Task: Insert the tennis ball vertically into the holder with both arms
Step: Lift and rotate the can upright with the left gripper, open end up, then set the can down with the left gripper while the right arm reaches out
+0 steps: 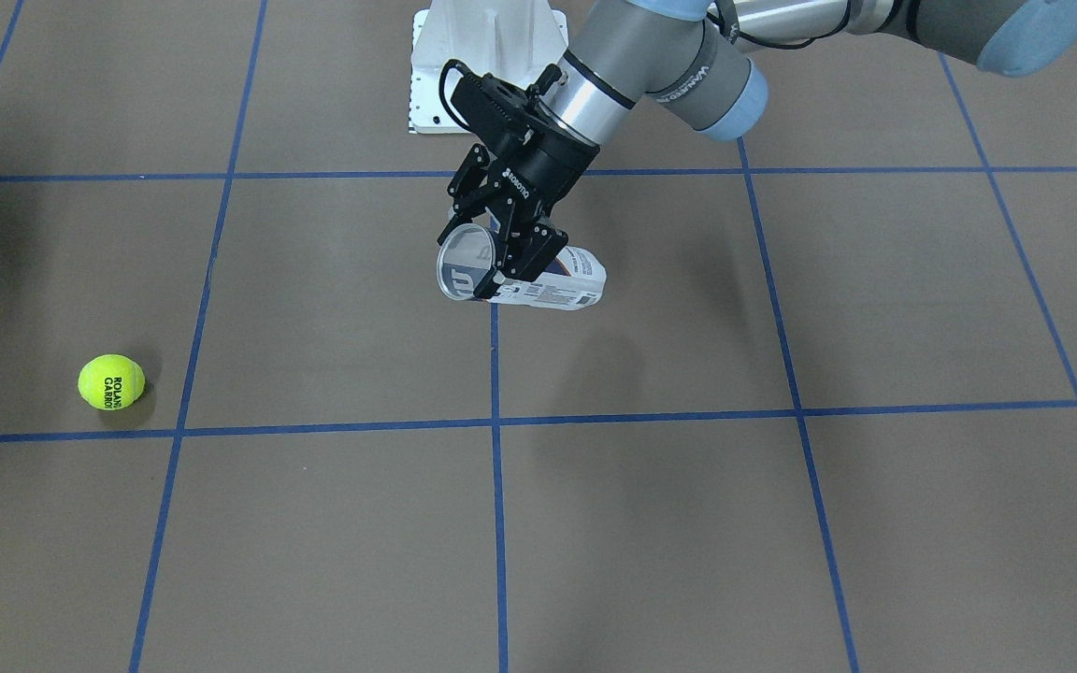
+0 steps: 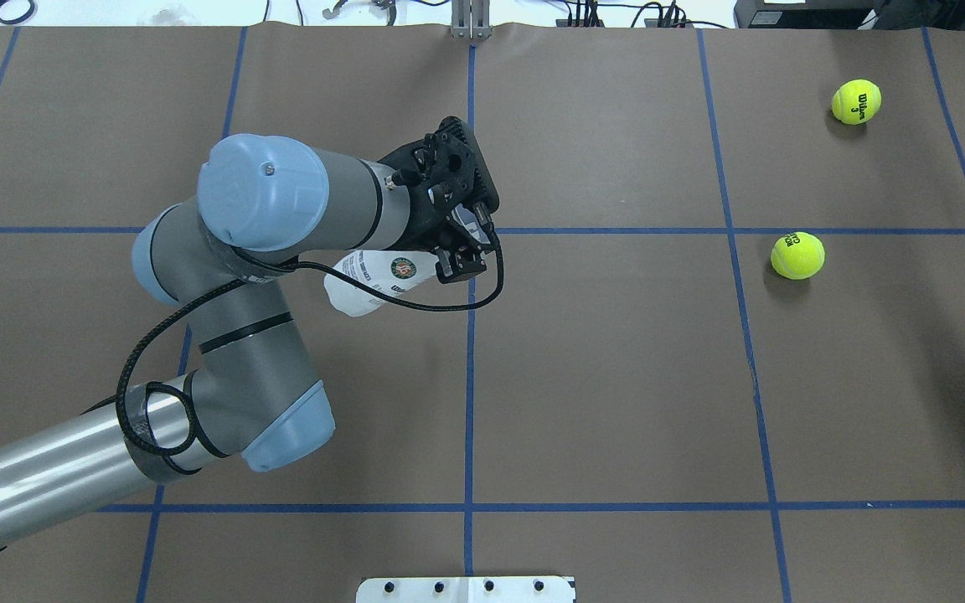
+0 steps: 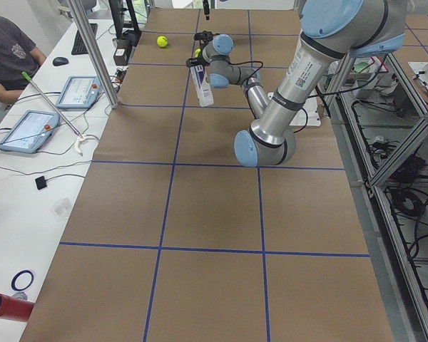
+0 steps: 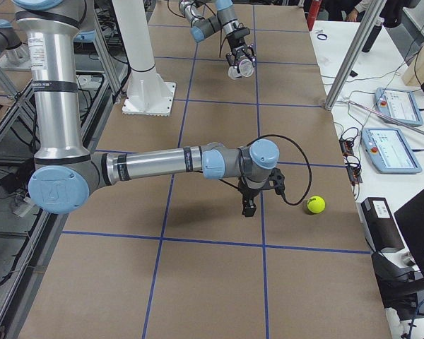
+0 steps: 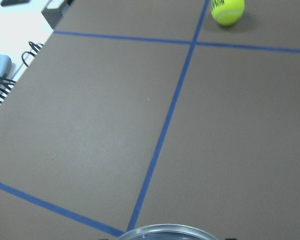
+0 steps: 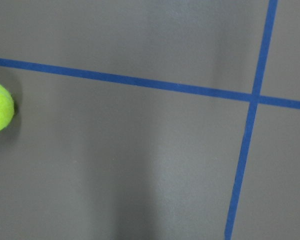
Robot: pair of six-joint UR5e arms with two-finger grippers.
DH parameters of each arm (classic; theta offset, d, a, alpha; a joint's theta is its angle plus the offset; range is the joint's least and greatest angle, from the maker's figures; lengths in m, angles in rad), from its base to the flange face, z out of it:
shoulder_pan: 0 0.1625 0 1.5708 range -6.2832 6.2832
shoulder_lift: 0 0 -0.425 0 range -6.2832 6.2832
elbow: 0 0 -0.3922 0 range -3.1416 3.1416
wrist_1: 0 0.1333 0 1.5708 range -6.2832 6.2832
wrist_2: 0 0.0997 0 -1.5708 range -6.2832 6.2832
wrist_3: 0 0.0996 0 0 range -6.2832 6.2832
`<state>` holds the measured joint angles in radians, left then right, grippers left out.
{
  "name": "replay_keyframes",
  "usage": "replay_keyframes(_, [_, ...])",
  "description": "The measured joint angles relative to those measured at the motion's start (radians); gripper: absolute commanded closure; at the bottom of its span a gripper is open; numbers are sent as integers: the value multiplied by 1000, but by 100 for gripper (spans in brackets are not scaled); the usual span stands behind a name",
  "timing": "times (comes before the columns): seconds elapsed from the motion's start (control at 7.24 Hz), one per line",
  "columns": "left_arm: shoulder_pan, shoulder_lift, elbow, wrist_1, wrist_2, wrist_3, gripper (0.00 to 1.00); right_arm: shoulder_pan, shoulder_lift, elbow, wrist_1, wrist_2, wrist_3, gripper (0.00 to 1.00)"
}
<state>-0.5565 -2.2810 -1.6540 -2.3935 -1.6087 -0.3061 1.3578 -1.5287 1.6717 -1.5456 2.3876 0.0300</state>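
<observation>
A fuzzy yellow-green tennis ball (image 1: 111,381), printed ROLAND GARROS in black, rests on the brown paper-covered desk (image 1: 688,523), which is marked with a blue tape grid. The ball sits on the robot's right side, well apart from the container meant to receive it.

The black two-finger right hand (image 4: 249,206) hangs well above the desk, off to the side of the ball, fingers pointing down, not touching it. This is not yet a position for picking the ball up. The hand shows clearly only in a side view, but it is open. Nothing is seen in it.

The clear plastic cylindrical tennis-ball can (image 1: 520,276), with a white and navy label and a silver rim, is held off the desk near the middle, its shadow on the paper below. The black two-finger left hand (image 1: 499,252) is clamped across it just behind the open mouth, fingers pressed against the plastic wall on either side. The can lies nearly on its side, mouth facing the robot's right, toward the ball. Gripping near the rim leaves the opening free, but a vertical insert likely needs the can turned mouth-up first.

A second yellow-green ball (image 2: 856,101) with Wilson print lies farther out on the same side. A white metal pedestal base (image 1: 487,65) stands at the robot's edge of the desk.
</observation>
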Motion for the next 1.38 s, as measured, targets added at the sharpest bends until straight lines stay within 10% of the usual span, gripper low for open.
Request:
replay_keyframes(0.55, [158,-11,290,-704,427,-132,37,-54,7,21,97,8,74,0])
replay_keyframes(1.38, [191,14,417,-1018,539,-40,38,-87,25,53,129,10,149,0])
